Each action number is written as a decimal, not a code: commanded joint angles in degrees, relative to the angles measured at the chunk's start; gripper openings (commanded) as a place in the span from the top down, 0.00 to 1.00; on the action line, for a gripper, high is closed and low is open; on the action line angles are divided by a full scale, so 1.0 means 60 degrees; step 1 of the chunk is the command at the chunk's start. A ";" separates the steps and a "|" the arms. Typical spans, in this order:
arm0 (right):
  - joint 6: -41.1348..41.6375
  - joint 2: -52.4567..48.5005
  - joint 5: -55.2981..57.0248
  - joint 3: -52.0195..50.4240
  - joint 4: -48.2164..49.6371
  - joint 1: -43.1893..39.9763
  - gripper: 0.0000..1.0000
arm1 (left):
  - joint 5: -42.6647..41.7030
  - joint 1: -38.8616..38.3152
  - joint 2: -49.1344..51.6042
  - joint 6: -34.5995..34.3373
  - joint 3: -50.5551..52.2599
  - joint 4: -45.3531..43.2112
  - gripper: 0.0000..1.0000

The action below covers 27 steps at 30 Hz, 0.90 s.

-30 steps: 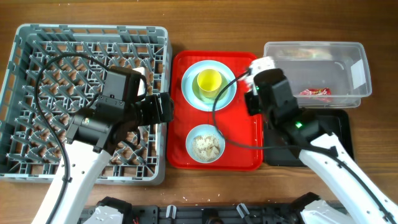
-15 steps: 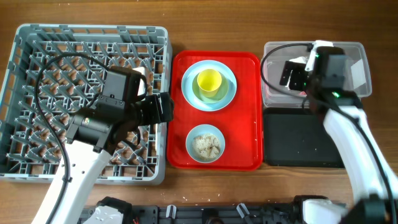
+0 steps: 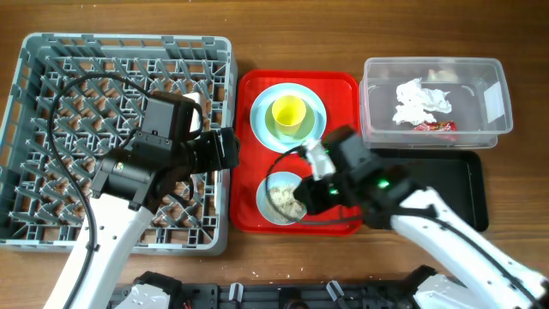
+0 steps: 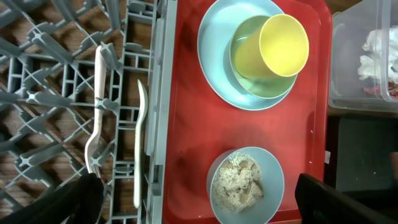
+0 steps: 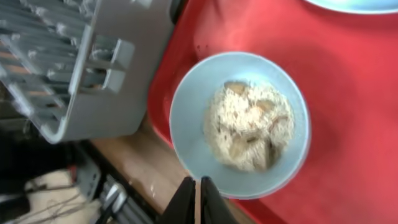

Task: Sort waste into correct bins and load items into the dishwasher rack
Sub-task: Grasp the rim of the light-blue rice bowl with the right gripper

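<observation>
A: Where is the rice [image 5: 245, 127] found?
B: It is seen in a bowl [image 5: 186, 124]. The bowl is set on the red tray [image 3: 249, 86], at the near end.
A: What is seen at the far end of that tray?
B: A plate [image 3: 260, 120] is laid there, and a cup [image 3: 288, 112] is stood on it.
A: How is the right gripper [image 5: 197, 182] held?
B: Its 2 fingers are pressed close together, with only a thin line seen between them. The tips are placed just over the near rim of the bowl. Whether the rim is touched cannot be told, as the view is blurred.
A: And the left gripper [image 3: 228, 149]?
B: It is spread wide. Its 2 fingers [image 4: 68, 202] are seen at the 2 bottom corners of the left wrist view, well apart. It is held over the right edge of the rack [image 3: 129, 39].
A: What is laid in the rack?
B: A fork [image 4: 98, 93] and a knife [image 4: 138, 155] are laid side by side near that right edge, between the pegs.
A: Where is the waste found?
B: A napkin [image 3: 420, 99] and a wrapper [image 3: 437, 127] are seen in the tub [image 3: 429, 60], at the far right of the table [image 3: 515, 26]. The wrapper is seen just beside the napkin, on the near side. A black tray [image 3: 467, 184] is set just beside the tub, on its near side.
</observation>
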<state>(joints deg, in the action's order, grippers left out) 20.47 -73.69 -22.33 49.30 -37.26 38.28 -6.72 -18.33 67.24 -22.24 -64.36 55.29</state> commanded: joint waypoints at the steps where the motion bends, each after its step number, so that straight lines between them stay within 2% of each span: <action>1: 0.2025 -0.1104 0.1982 -0.0051 0.0667 0.1031 0.94 | 0.0062 -0.0025 0.0007 -0.0124 -0.0080 -0.0025 0.00; 6: 0.2954 -0.2849 0.2302 -0.0051 0.1603 0.1417 0.94 | 0.0062 -0.0025 0.0007 -0.0120 -0.0080 -0.0025 0.00; 15: 0.3071 -0.2914 0.3085 -0.0047 0.1169 0.0441 0.93 | 0.0066 -0.0025 0.0007 -0.0124 -0.0080 -0.0025 0.00; 27: 0.1402 -0.2393 0.4779 0.0681 0.0025 -0.1909 0.87 | 0.0062 -0.0025 0.0007 -0.0120 -0.0080 -0.0025 0.00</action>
<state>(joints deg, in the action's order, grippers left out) 31.66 -90.13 3.42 50.30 -36.29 29.87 -6.72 -18.33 67.24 -22.24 -64.36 55.29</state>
